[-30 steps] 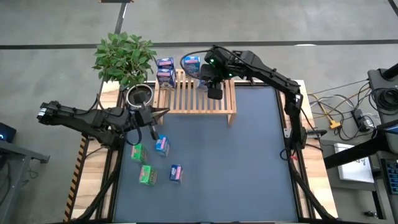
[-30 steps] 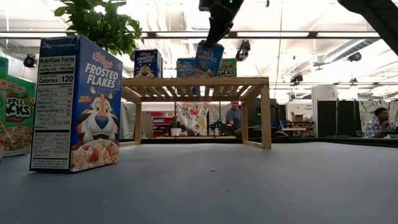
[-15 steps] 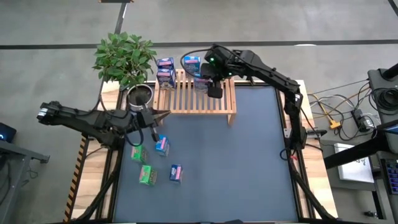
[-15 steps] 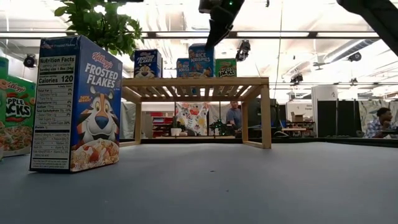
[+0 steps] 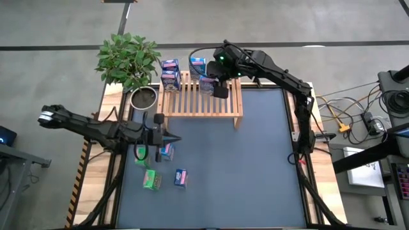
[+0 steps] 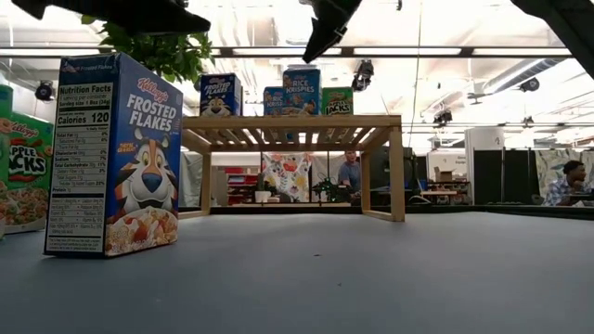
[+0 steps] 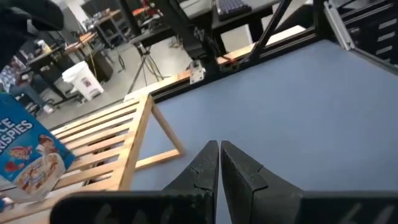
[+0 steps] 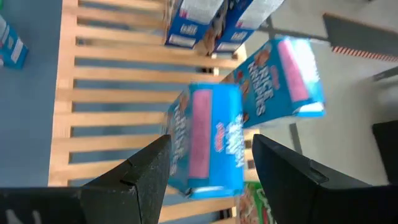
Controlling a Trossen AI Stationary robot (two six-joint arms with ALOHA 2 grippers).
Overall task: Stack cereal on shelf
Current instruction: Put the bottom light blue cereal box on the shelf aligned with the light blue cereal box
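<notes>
Two dark arms work over the blue tabletop [image 5: 255, 160], where the slatted wooden shelf [image 5: 201, 102] stands along the far edge beside a potted plant [image 5: 128, 59]. Five cereal boxes stand upright on the shelf top: a Rice Krispies box [image 6: 302, 91] among them, with an Apple Jacks box [image 6: 338, 100] just beside it. The right hand [image 5: 218, 86] hovers directly above the Rice Krispies box, fingers [image 8: 149, 168] partly open, touching nothing. The left hand [image 5: 167, 137] hangs over loose boxes lying on the tabletop, its fingers [image 7: 205, 168] pressed together and empty. A Frosted Flakes box [image 6: 113, 156] stands upright near the low camera.
</notes>
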